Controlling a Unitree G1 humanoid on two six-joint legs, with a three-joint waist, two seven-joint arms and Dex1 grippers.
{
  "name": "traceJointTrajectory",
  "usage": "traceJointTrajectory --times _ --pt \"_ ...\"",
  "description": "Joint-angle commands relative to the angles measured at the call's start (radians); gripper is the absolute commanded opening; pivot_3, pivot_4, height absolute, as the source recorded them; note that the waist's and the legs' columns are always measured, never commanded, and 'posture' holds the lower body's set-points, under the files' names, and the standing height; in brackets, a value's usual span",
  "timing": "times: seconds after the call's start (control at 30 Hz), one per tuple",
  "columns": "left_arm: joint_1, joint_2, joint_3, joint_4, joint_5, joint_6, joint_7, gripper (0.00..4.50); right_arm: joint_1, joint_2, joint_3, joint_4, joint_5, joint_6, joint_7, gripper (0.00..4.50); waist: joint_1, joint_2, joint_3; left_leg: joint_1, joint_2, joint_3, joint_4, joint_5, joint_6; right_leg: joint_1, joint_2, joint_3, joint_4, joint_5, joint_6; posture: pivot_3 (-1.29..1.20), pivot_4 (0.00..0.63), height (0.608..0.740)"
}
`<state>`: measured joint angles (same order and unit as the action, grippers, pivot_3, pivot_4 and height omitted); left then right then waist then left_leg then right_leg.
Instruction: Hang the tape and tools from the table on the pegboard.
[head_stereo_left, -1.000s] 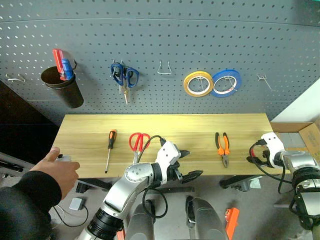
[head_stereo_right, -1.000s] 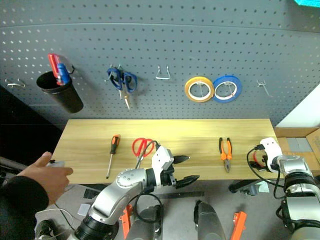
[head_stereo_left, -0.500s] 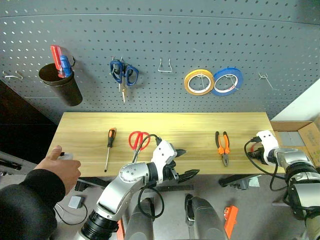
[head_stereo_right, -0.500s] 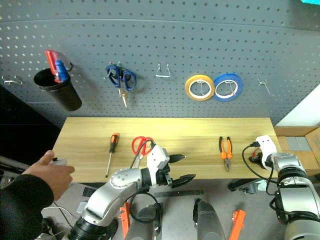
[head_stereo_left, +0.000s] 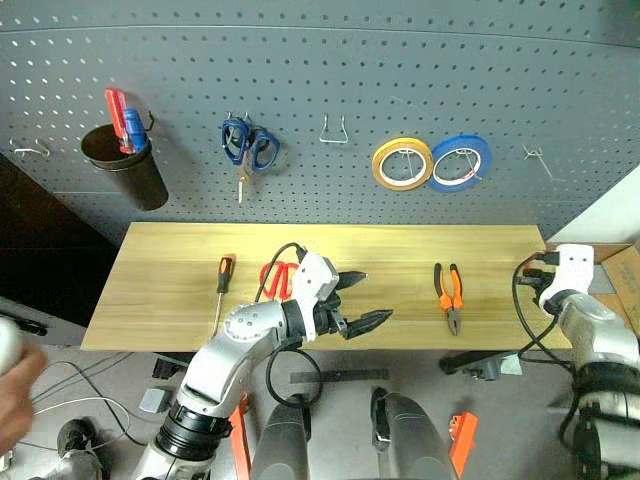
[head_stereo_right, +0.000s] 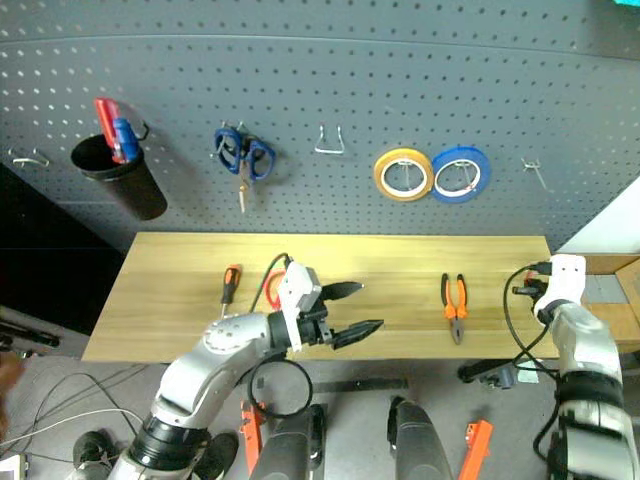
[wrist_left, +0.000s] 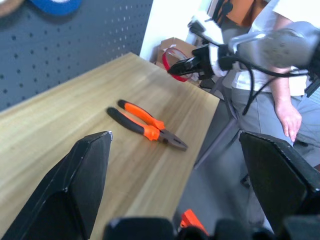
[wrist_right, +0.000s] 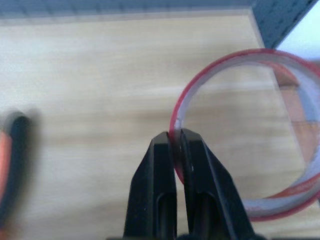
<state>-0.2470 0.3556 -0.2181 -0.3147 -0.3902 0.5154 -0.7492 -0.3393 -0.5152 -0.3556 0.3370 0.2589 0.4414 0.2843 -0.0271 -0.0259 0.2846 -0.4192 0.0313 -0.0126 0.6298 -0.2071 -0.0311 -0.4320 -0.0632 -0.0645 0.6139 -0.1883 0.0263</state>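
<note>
Light wood table (head_stereo_left: 400, 250): screwdriver (head_stereo_left: 221, 290) lies beside red-handled scissors (head_stereo_left: 278, 278) w/ small gap; pliers (head_stereo_left: 448, 296) lie well apart, on the scissors' far side.

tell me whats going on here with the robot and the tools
The right gripper has its jaws shut on the rim of the red tape roll above the table. The left gripper hovers open over the table near the red-handled scissors. The pliers and screwdriver lie unhung below the pegboard.

Thin red tape ring (wrist_right: 240, 135) pinched upright above the table (head_stereo_left: 400, 250); pliers (head_stereo_left: 449, 297), scissors (head_stereo_left: 277, 277), screwdriver (head_stereo_left: 222, 285) lie flat.
</note>
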Motion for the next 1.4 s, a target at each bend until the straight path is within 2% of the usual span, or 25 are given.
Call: traceJointTrajectory --times 0.03,0.17,0.27,0.57,1.1,1.27,1.4 --pt "-0.006 0.006 0.017 -0.025 -0.019 -0.019 -0.016 4.37 0.079 0.025 -0.107 -0.347 0.076 0.115 -0.09 0.02 -0.001 0.001 0.0 0.0 0.0 0.001 0.0 0.0 0.0 -0.001 0.0 0.001 0.0 0.0 0.001 -0.08 0.274 0.74" --pt "-0.026 0.002 0.043 0.016 -0.011 -0.048 -0.009 4.37 0.109 0.096 -0.16 -0.553 0.145 0.122 -0.146 0.02 -0.006 0.001 0.0 -0.001 0.0 0.002 0.001 0.0 0.0 -0.004 0.0 0.003 0.001 0.001 0.002 -0.11 0.278 0.74" --pt "-0.057 -0.003 0.066 0.049 -0.011 -0.067 -0.004 4.37 0.09 0.12 -0.146 -0.633 0.174 0.096 -0.137 0.02 -0.006 0.001 0.0 -0.002 0.0 0.002 0.001 0.0 0.0 -0.005 0.001 0.003 0.002 0.0 -0.001 -0.11 0.283 0.74" --pt "-0.071 -0.009 0.073 0.07 -0.006 -0.092 -0.005 4.37 -0.028 0.102 -0.094 -0.621 0.222 0.082 -0.077 0.02 -0.006 0.001 0.0 -0.003 0.0 0.011 0.0 0.0 0.0 -0.01 0.002 0.013 0.004 0.001 0.002 -0.12 0.263 0.74" --pt "-0.071 -0.022 0.074 0.065 -0.003 -0.093 0.005 4.37 -0.163 0.006 -0.034 -0.328 0.201 0.054 0.084 0.02 -0.01 0.001 0.0 -0.001 -0.001 0.016 0.007 0.0 0.0 -0.011 0.003 0.022 0.011 0.003 0.004 -0.12 0.258 0.74" --pt "-0.074 -0.027 0.075 0.061 -0.003 -0.09 0.013 4.37 -0.259 0.005 0.025 -0.138 0.17 -0.004 0.165 0.02 -0.022 0.001 0.0 -0.001 0.0 0.016 0.012 0.0 0.001 -0.011 0.005 0.024 0.015 0.003 0.004 -0.11 0.259 0.74" --pt "-0.077 -0.026 0.082 0.055 -0.005 -0.086 0.023 4.37 -0.392 0.006 0.082 0.117 0.099 -0.114 0.212 0.02 -0.032 0.001 0.0 -0.001 0.0 0.016 0.014 0.0 0.001 -0.01 0.007 0.028 0.015 0.003 0.003 -0.1 0.26 0.74"
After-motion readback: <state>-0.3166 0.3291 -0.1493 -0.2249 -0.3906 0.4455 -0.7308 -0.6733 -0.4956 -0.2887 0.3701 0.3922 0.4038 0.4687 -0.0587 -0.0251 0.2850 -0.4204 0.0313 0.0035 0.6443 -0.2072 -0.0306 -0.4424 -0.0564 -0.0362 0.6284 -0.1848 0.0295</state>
